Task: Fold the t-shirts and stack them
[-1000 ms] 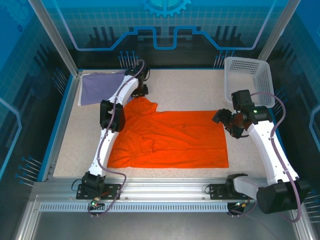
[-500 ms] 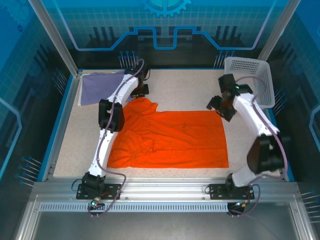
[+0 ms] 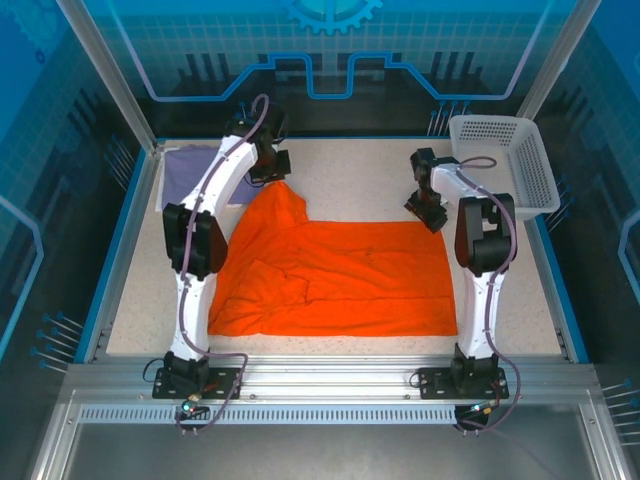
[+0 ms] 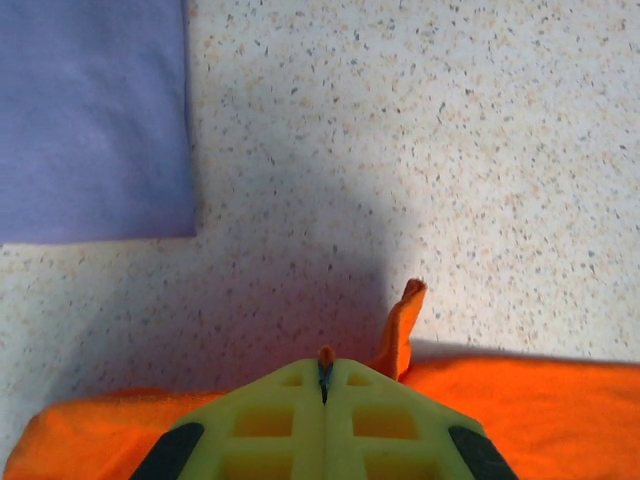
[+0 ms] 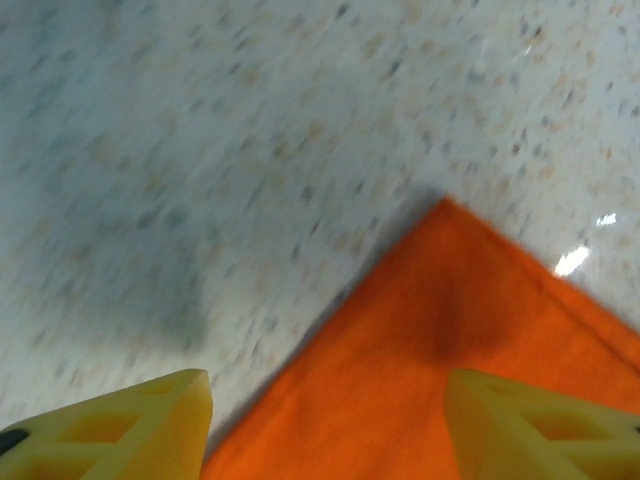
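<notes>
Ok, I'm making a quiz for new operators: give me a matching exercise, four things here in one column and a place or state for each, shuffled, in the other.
Things:
1. orange shirt
2. purple shirt
3. basket
4. right gripper

Places or states:
A. far right corner
B. open over a cloth corner
C. pinched by the left gripper
D. far left corner

Pairs: 1-C, 2-D, 3-A, 4-B
</notes>
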Controlling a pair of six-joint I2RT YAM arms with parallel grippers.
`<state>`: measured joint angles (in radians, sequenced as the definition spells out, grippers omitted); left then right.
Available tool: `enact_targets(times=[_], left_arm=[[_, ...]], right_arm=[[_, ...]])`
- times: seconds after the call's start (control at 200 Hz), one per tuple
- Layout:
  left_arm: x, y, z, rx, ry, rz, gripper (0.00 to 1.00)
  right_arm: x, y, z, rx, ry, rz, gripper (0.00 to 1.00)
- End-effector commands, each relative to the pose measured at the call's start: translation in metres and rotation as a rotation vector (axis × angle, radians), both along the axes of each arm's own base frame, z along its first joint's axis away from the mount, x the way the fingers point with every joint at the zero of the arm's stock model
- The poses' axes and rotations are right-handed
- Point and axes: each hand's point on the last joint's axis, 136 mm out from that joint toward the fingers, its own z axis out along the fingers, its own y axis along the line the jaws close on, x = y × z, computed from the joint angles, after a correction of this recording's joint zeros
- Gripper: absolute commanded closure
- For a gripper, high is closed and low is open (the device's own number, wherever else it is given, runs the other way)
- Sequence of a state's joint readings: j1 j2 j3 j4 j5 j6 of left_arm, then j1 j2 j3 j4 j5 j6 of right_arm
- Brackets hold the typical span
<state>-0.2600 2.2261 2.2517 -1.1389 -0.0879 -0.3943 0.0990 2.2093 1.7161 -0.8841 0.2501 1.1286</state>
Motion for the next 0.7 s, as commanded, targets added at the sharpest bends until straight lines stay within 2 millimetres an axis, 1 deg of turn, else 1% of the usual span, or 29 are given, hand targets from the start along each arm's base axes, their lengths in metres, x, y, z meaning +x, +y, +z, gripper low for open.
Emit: enact_targets(times=[0.0,0.08,0.245,0.35,0.495,0.545,0.585,0.67,0.695], left_arm=[[-0.017,-0.006,0.022,-0.045,-0.015,-0.011,1.00],[-0.024,-0.008,0.023,-0.043,-0.012,-0.023,1.00],[-0.033,-0.012,0.027,-0.042,-0.014,-0.044,1.00],[-0.037,-0.014,0.033,-0.041,-0.024,-0.053,1.00],[-0.042,-0.016,0.044,-0.041,-0.040,-0.061,1.00],[-0.046,-0.016,0.047,-0.039,-0.044,-0.066,1.00],[-0.049,-0.017,0.050,-0.039,-0.049,-0.070,1.00],[-0.056,-0.018,0.053,-0.037,-0.052,-0.078,1.00],[-0.059,-0.018,0.053,-0.033,-0.052,-0.080,1.00]], right_arm=[[0.017,-0.007,0.004,0.023,-0.058,-0.076,0.38],[0.018,-0.011,0.002,0.028,-0.055,-0.088,0.40],[0.006,-0.024,-0.004,0.008,-0.019,-0.141,0.42],[-0.005,-0.032,-0.005,-0.031,0.026,-0.156,0.46],[-0.018,-0.029,-0.013,-0.069,0.102,-0.143,0.50],[-0.020,-0.025,-0.016,-0.069,0.118,-0.141,0.61],[-0.021,-0.024,-0.018,-0.070,0.126,-0.143,0.67],[-0.020,-0.023,-0.020,-0.077,0.147,-0.134,0.74],[-0.018,-0.023,-0.017,-0.079,0.148,-0.131,0.75]])
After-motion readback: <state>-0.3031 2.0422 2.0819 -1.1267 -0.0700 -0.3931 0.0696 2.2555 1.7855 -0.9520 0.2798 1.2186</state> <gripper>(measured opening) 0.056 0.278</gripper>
